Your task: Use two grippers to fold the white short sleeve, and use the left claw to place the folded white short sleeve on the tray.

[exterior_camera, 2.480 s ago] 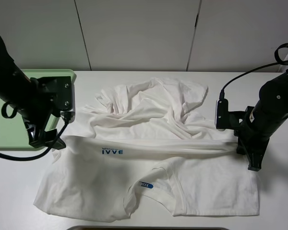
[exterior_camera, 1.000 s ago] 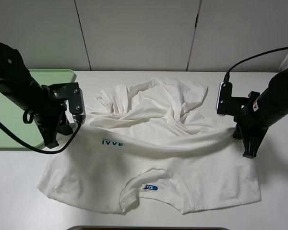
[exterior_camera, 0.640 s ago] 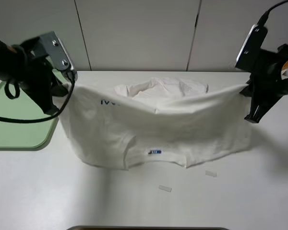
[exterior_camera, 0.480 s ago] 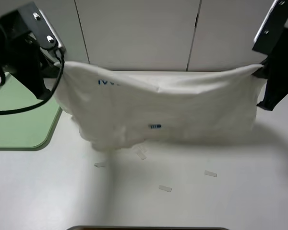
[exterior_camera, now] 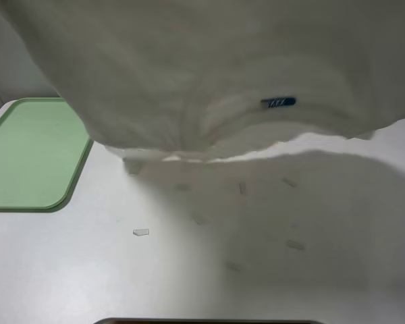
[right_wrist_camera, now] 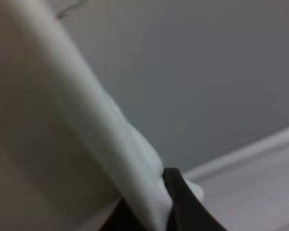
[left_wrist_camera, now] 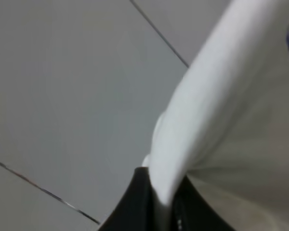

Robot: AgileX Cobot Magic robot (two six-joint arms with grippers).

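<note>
**White shirt (exterior_camera: 209, 74) held high over the table (exterior_camera: 88, 270)**

It hangs across the far part of the scene, blue neck tag (exterior_camera: 278, 102) showing. The left gripper (left_wrist_camera: 161, 207) and the right gripper (right_wrist_camera: 154, 211) each clamp a fold of it. The green tray (exterior_camera: 27, 155) sits apart on the left

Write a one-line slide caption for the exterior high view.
White short sleeve hangs above the table, blue neck tag showing; tray lies at left.

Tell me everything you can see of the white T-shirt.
The soft white cloth T-shirt hangs spread wide, filling the top of the high view. A small blue neck tag shows on it, and its uneven lower edge shadows the white table. In the wrist views a bunched edge is pinched in the left gripper and another in the right gripper.
</note>
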